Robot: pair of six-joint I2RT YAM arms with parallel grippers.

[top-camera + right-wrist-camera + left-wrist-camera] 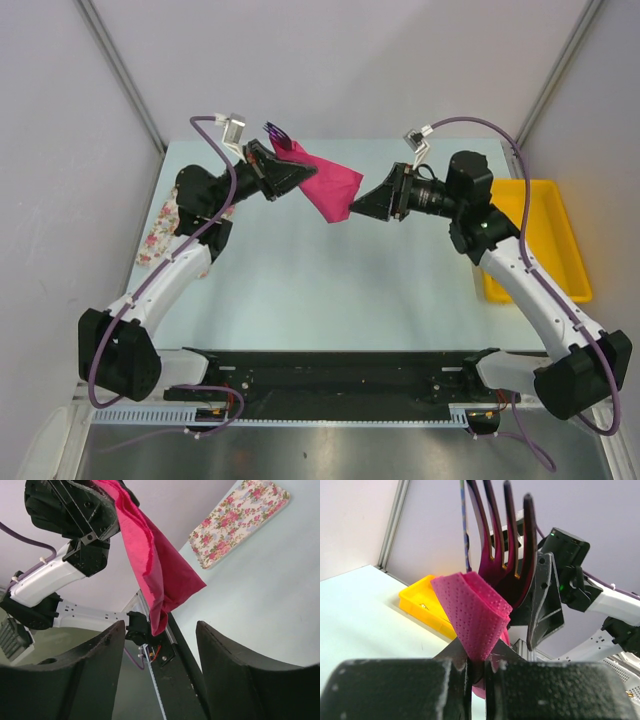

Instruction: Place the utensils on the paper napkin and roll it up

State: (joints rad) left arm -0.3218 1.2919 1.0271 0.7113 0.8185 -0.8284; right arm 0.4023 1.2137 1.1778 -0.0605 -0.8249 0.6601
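Nearest the lens, in the left wrist view, we note the left gripper (477,672): two black, grainy pads pressed together on a fold of the paper napkin (472,615). We record this hand as clenched on the paper.

Container: one yellow tray (556,235), rectangular, low-walled, smooth plastic. It sits at the right edge of the table (330,290), partly behind the right arm. A small glinting speck lies on its floor in the left wrist view; we cannot identify it.

Materials: the napkin is thin magenta paper embossed with fine dots, doubled into a loose wedge-shaped wrap. The purple fork (505,540) is dark shiny metal with four slim tines. What else the wrap encloses is hidden. A floral cloth (160,235), white with pink flowers, lies flat at the table's left edge.

Orientation: from above, the bundle is held clear of the pale table, between the two grippers. Its long axis runs from upper left to lower right. The fork's tines point up-left toward the far wall, straight away from the clamping pads, and the napkin's loose corner droops at the opposite end.

Right gripper (160,650): released, fingers wide apart. The hanging corner dips before the gap; we cannot tell whether it touches either finger
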